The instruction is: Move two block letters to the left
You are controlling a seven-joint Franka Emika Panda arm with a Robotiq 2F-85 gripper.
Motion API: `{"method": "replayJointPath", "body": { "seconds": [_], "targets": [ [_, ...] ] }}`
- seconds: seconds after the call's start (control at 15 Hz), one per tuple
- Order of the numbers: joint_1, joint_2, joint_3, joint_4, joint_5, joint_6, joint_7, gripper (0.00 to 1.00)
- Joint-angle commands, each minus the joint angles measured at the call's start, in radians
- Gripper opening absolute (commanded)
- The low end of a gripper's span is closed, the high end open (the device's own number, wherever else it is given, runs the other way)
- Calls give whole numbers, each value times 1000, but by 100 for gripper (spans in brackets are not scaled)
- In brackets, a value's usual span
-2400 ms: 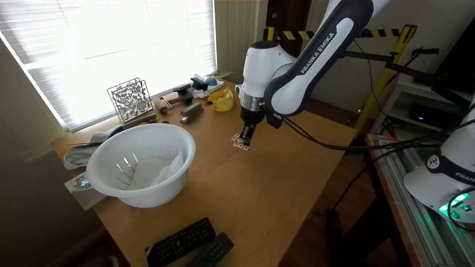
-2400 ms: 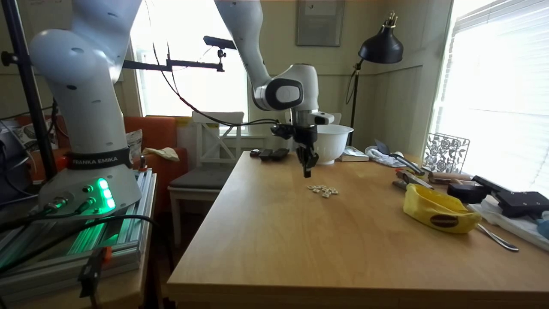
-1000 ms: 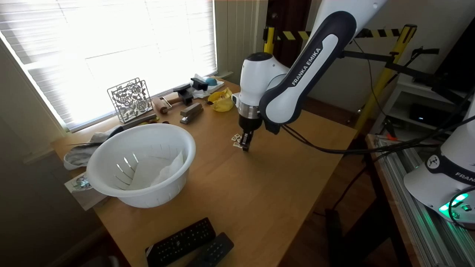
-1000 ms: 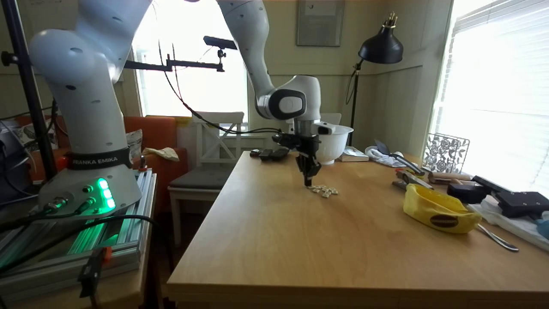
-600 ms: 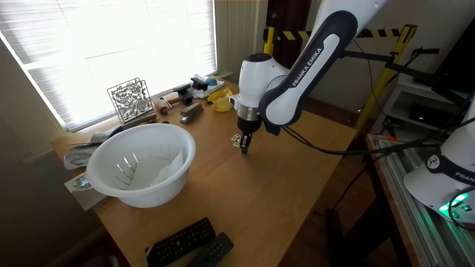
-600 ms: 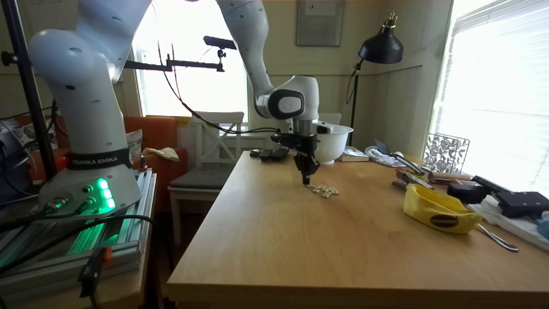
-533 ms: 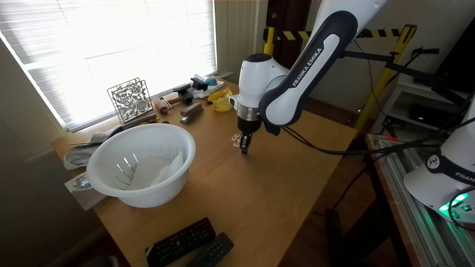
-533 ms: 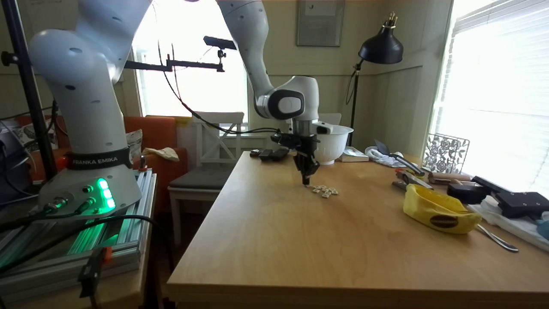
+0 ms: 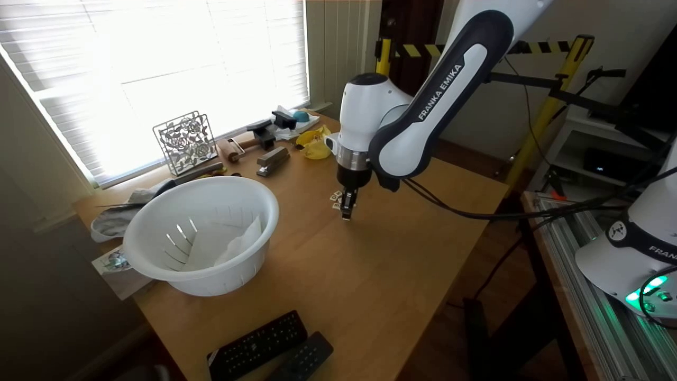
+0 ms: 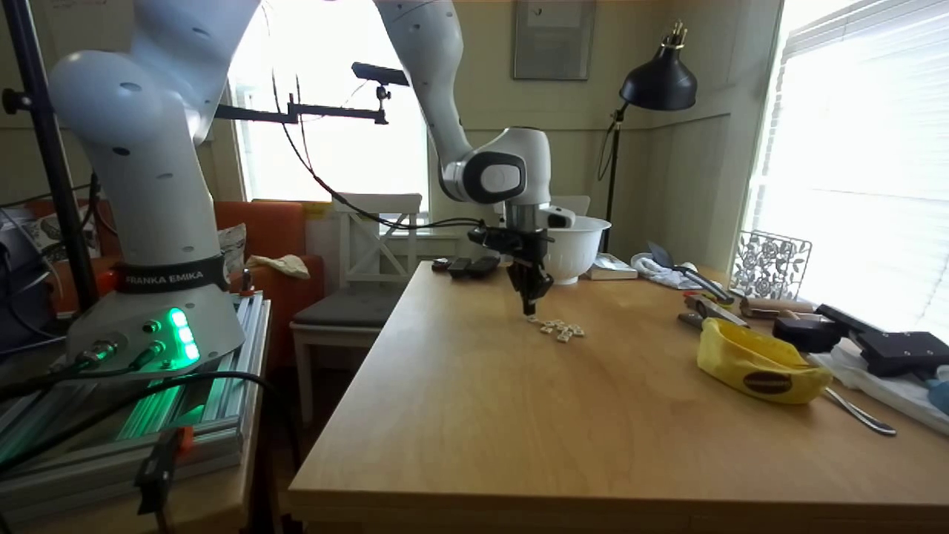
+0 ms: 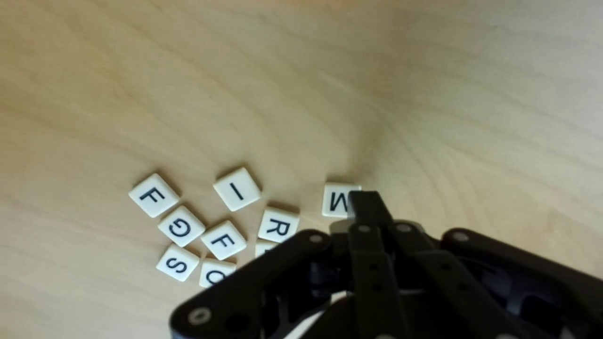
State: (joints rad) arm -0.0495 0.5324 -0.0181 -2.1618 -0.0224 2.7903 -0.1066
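Observation:
Several small whitish letter tiles lie flat on the wooden table. In the wrist view an M tile (image 11: pixel 334 200) lies apart from the rest, beside an R tile (image 11: pixel 278 224) and an I tile (image 11: pixel 237 189). A G tile (image 11: pixel 181 226) and others lie farther left, some partly hidden by the gripper. The group shows in both exterior views (image 9: pixel 336 199) (image 10: pixel 563 330). My gripper (image 11: pixel 370 207) is shut, its fingertips together, overlapping the right side of the M tile. In both exterior views the gripper (image 9: pixel 346 214) (image 10: pixel 528 308) points down just above that tile (image 10: pixel 531 319).
A white bowl (image 9: pixel 217 286) stands on the table, with black remotes (image 9: pixel 259 344) near the edge. A yellow banana-shaped holder (image 10: pixel 723 363), a stapler (image 9: pixel 273 160) and a metal rack (image 9: pixel 188 140) stand along the window side.
My gripper came down onto the tiles, then shifted a little, and one tile moved with it away from the group. In the last half second the gripper has risen slightly off that tile.

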Motion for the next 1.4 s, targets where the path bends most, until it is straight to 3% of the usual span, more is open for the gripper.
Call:
{"method": "replayJointPath", "body": {
  "seconds": [0.0, 0.33, 1.33],
  "targets": [
    [-14, -58, 10, -44, -8, 22, -20, 0],
    [-5, -66, -15, -24, -1, 16, 26, 0],
    [-36, -17, -24, 14, -22, 1, -60, 1]
  ]
}}
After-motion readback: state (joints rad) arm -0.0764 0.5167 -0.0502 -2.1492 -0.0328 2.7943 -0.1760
